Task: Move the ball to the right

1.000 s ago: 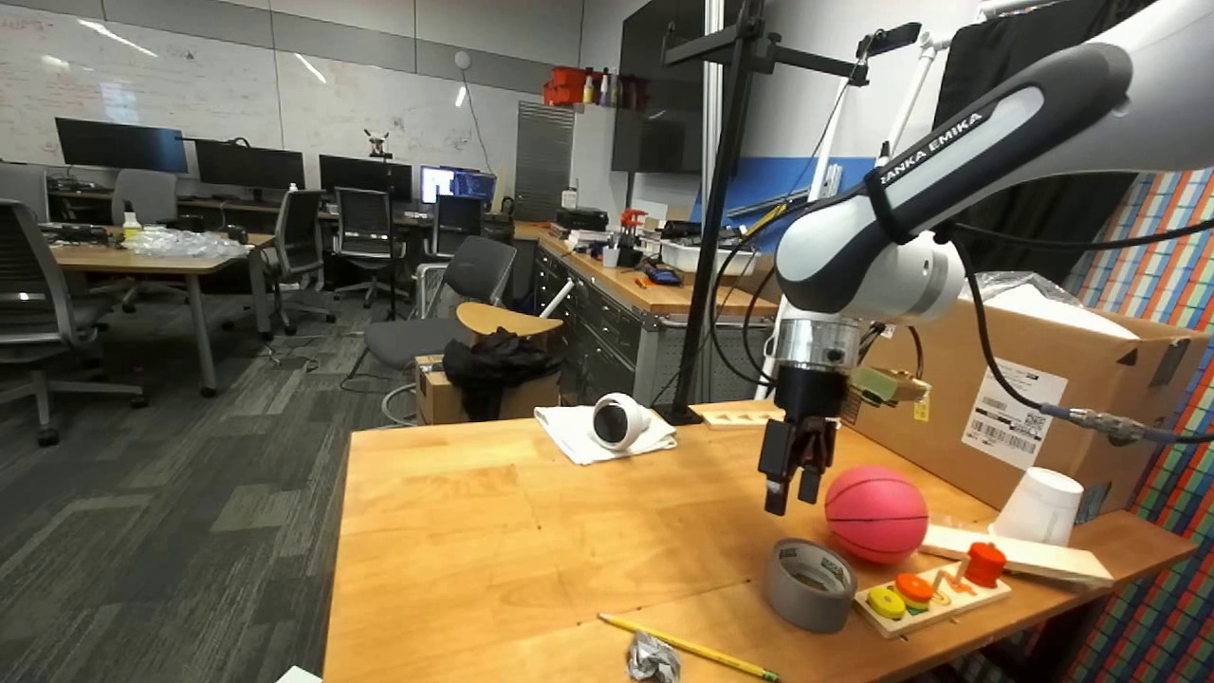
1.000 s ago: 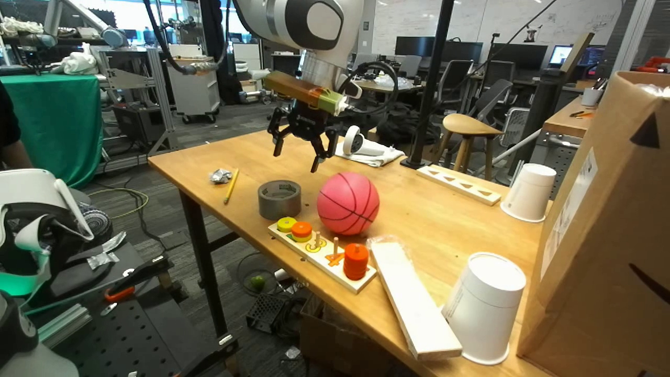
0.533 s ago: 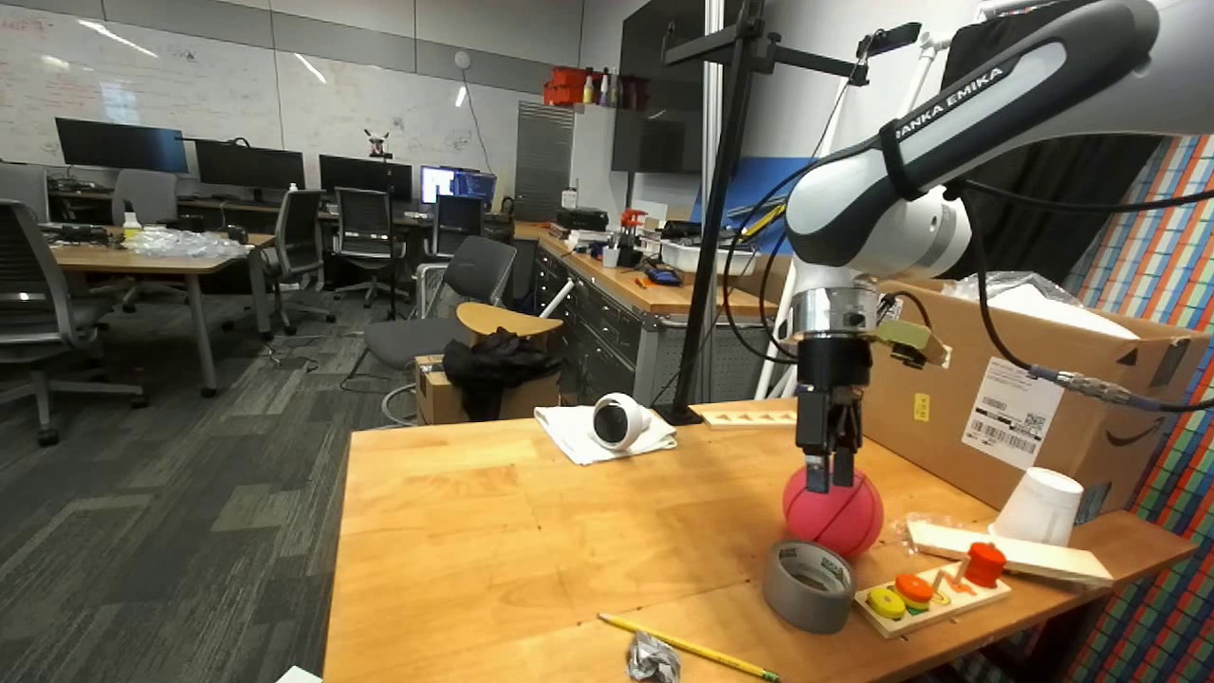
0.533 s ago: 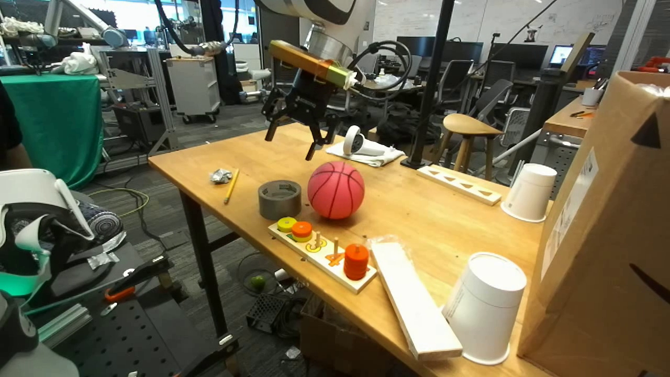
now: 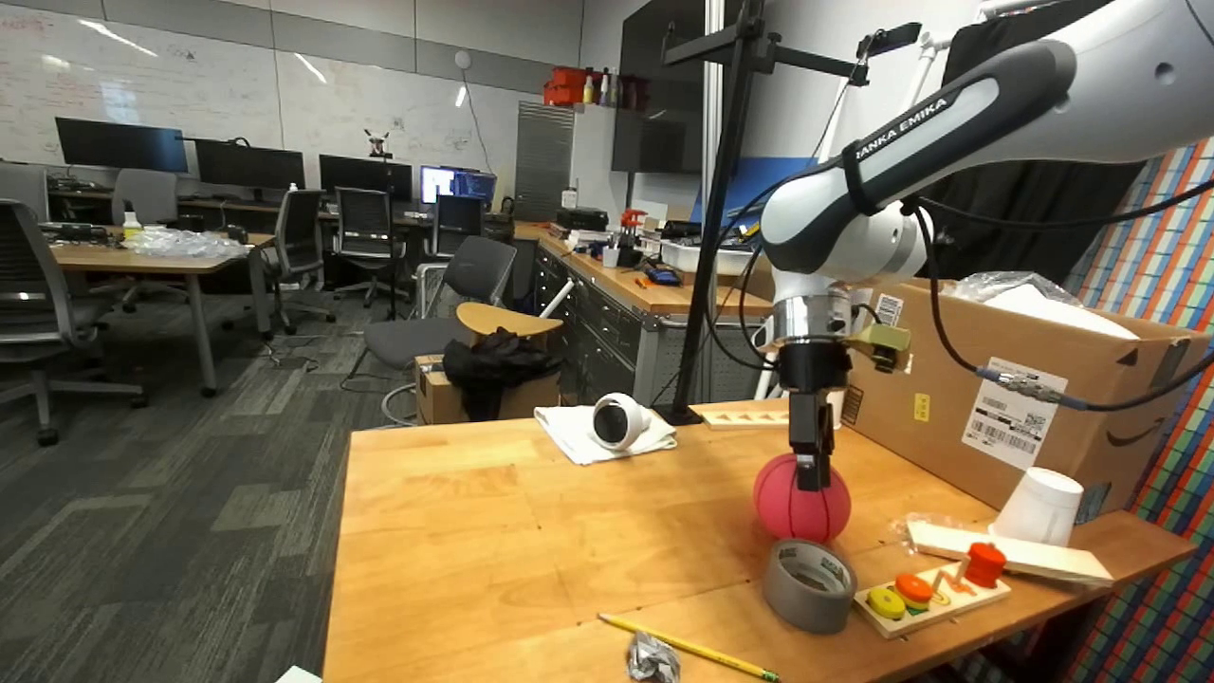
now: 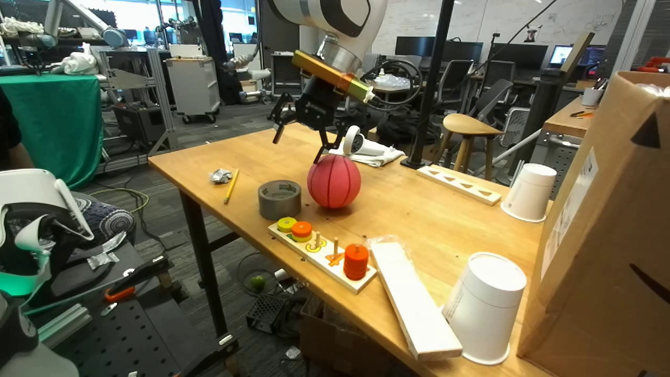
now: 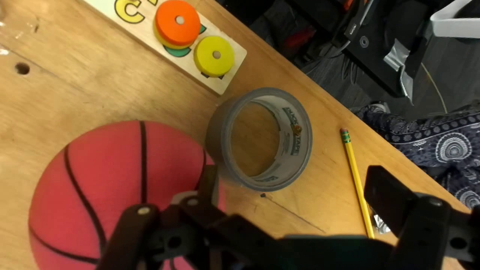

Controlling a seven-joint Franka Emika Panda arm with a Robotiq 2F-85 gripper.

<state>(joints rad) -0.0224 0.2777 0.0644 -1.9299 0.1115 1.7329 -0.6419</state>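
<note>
Closest to the wrist camera, the black gripper [image 6: 297,150] spreads its two jointed fingers [image 7: 390,198] wide and has hold of nothing. One fingertip overlaps the upper part of the ball [image 6: 334,182] in both exterior views; whether it touches cannot be told. The ball sits on the table [image 6: 429,225], mostly outside the gap between the fingers, round and matte, pinkish red, with dark seam lines curving over it. Just beside it a grey tape roll [image 6: 279,205] rests flat, a short hollow cylinder with print inside its pale core. Next comes a peg board [image 6: 323,256] of pale wood, bearing a yellow disc [image 7: 206,60] and an orange disc [image 7: 170,26] at one end and a red stack [image 6: 356,262] at the other. Near the table's edge lie a slim yellow pencil [image 7: 355,176] and crumpled, glinting foil [image 6: 220,176]. Under them the table shows warm, glossy wood grain. Farther along stand smooth, upturned white cups [image 6: 489,303], one of them by a flat, pale plank [image 6: 413,301]. Beyond, a white device [image 5: 633,414] with a round black face rests on a white cloth [image 5: 576,442].
</note>
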